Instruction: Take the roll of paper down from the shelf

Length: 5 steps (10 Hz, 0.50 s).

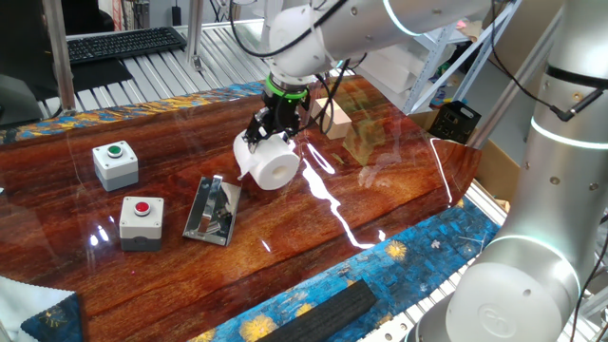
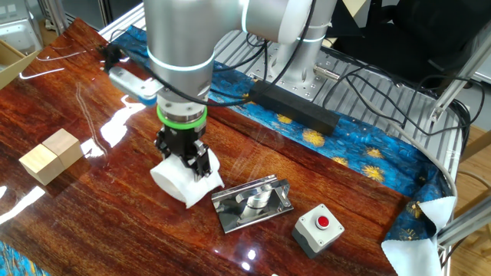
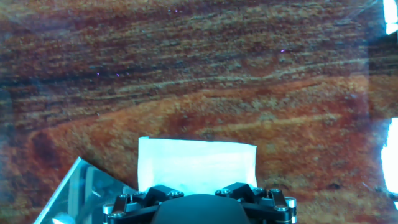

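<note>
Squarely over the glossy reddish wooden bench [image 1: 399,204], the black two-finger tool [image 1: 264,130] on the single silver robot arm clamps one plump white roll of toilet paper [image 1: 272,165], its fingers closed on the roll's upper part. The roll hangs directly beneath the tool, its flat end with the small central hole turned toward one fixed camera; whether its underside touches the bench cannot be told. One small shiny metal holder plate with a horizontal bar [image 1: 212,209] lies flat on the bench just beside the tool, apart from the roll.

Seen from the other fixed camera, the tool [image 2: 186,159] again grips the roll [image 2: 176,182], with the metal plate [image 2: 252,202] close alongside. Beyond the plate from the tool sit two grey button boxes in one fixed view: one with a green button [image 1: 115,163] and one with a red button [image 1: 142,221]. Only the red one [image 2: 320,228] appears in the other fixed view. Two pale wooden cubes [image 2: 51,156], touching each other, rest well apart from the tool on its opposite side.

From the hand camera, the roll [image 3: 196,162] shows as a white block just ahead of the tool's body, with a corner of the plate [image 3: 78,186] beside it.
</note>
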Each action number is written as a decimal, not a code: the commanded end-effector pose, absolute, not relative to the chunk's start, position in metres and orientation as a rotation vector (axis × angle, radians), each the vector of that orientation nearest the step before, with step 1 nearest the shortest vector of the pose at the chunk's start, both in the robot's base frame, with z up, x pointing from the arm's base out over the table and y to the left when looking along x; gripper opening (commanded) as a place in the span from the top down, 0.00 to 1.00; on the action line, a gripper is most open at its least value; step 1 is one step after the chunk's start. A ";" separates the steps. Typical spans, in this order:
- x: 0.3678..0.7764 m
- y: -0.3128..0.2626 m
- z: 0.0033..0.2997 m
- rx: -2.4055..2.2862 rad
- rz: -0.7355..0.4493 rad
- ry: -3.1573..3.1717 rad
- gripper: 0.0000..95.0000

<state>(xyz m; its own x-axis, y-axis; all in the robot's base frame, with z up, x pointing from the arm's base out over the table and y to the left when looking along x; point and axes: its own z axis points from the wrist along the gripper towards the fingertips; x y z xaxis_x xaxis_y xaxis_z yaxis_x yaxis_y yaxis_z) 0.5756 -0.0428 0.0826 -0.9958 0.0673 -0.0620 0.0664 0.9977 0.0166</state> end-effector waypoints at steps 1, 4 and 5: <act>0.572 -0.044 0.078 0.100 0.026 3.088 1.00; 0.563 -0.043 0.074 0.090 0.030 3.085 1.00; 0.563 -0.043 0.074 0.077 0.034 3.085 1.00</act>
